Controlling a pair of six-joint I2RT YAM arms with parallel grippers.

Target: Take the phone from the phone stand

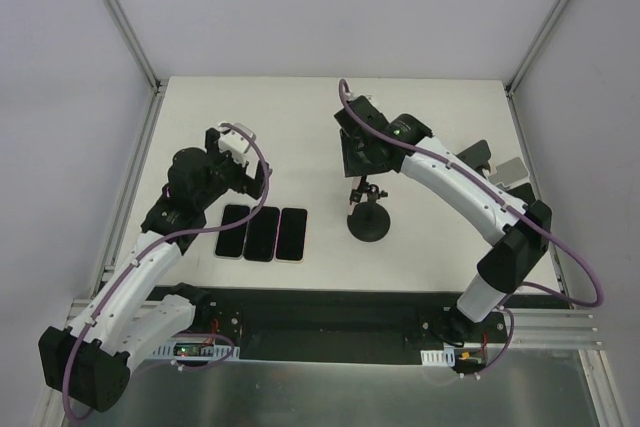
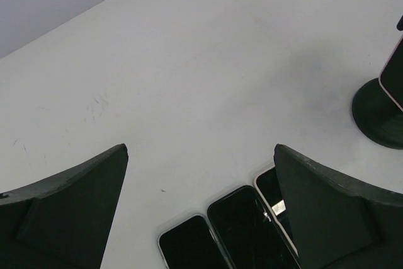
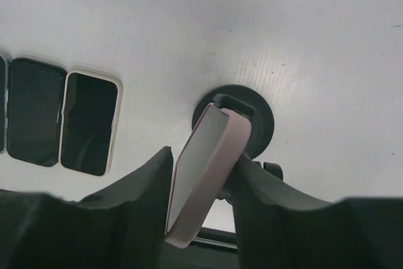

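My right claw [image 3: 203, 155] looks pinched on the pink-cased phone [image 3: 204, 181], which is seated in the phone stand [image 3: 261, 118]. Its long axis runs 1 to 7 o'clock in the wrist view. The left claw [image 2: 200, 149] (spread wide, above three spare phones [image 2: 249, 231]) sits well apart at 9 o'clock, so the lift falls to the right.

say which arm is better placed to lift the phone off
Right. The right gripper has its jaws against both sides of the pink-cased phone on the round black stand; the left gripper hangs open by three dark phones, away from it.
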